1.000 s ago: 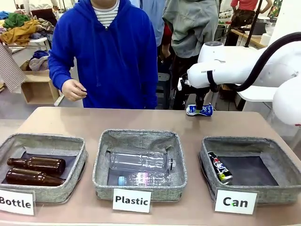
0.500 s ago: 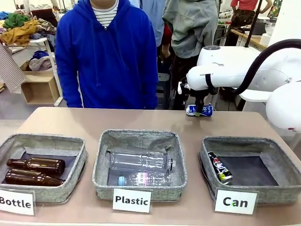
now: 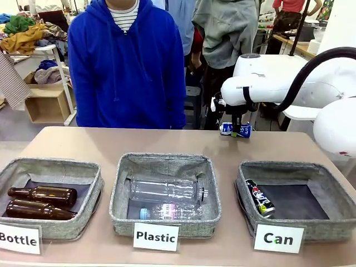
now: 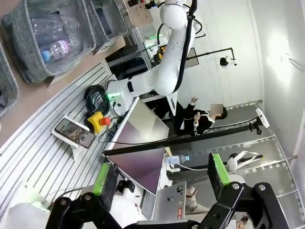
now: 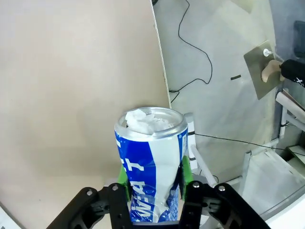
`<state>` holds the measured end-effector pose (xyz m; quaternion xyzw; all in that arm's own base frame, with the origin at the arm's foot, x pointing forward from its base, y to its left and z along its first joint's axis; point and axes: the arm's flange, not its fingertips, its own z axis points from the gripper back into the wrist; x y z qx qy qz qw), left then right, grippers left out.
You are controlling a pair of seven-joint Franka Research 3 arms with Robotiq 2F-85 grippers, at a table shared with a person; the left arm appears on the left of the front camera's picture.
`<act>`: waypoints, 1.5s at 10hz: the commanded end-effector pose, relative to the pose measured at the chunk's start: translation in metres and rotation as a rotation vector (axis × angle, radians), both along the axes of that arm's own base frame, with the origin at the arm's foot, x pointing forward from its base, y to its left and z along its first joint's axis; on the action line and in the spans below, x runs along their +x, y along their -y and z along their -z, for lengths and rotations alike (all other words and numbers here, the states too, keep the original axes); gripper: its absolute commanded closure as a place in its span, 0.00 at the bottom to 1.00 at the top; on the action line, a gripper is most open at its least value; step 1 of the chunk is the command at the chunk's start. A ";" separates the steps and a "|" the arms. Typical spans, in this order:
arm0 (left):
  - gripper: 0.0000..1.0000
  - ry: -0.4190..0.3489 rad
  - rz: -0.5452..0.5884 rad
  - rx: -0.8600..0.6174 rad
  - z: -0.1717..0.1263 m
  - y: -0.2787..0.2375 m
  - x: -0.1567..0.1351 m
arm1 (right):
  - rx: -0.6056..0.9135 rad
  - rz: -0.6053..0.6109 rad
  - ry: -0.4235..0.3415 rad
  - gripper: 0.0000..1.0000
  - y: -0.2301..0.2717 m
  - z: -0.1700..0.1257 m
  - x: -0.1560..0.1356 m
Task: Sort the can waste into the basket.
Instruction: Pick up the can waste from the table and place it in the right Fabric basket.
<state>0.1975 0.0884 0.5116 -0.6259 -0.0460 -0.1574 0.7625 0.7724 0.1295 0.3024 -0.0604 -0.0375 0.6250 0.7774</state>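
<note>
The right gripper (image 3: 236,129) pinches the blue and white can (image 3: 236,128) at the table's far edge, before a person in a blue hoodie (image 3: 127,61). Three bins stand in a row: two brown bottles (image 3: 41,201), two plastic bottles (image 3: 164,197), and one black can (image 3: 260,197) in the Can basket (image 3: 295,229). The left gripper (image 4: 162,179) is spread wide

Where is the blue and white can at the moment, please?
The blue and white can is in the right gripper, far right side, beyond the Can basket.
</note>
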 end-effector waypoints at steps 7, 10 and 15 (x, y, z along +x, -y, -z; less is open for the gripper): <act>0.00 0.014 0.006 -0.014 -0.003 0.001 0.002 | 0.101 -0.175 -0.226 1.00 0.047 -0.126 -0.162; 0.00 0.014 0.006 -0.014 -0.003 0.001 0.002 | 0.129 -0.443 -0.206 1.00 0.063 -0.110 -0.278; 0.00 0.014 0.006 -0.014 -0.003 0.001 0.002 | 0.151 -0.434 -0.176 1.00 0.057 -0.084 -0.327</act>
